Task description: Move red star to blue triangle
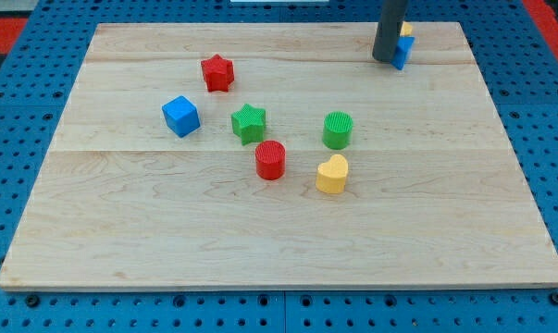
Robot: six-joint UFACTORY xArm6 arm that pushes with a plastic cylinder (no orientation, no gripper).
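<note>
Camera view: the wooden desk (pixel 279 231) filled the frame, lying on a blue pegboard (pixel 19 92). No containers stood on it, only loose blocks.

My tip (pixel 386 59) sat at the view's top right, the dark rod coming straight down near the desk's far edge. There was no gripper on this arm, so nothing was clenched or released; the rod simply rested with its end on the wood. Just beside it, on the view's right and partly hidden behind the rod, was a blue block (pixel 404 52), its shape hard to make out, with a sliver of a yellow block (pixel 406 30) peeking out above it. Whether the tip touched the blue one I could not tell.

And the red star (pixel 217 72)? It lay well apart from the tip, up in the view's upper left part of the desk, standing alone.

Below and left of it was the blue cube (pixel 180 116). To that cube's right came the green star (pixel 248 123). Further right, the green cylinder (pixel 337 129). Below the green star, the red cylinder (pixel 270 159), and to its right the yellow heart (pixel 332 174), just under the green cylinder.
</note>
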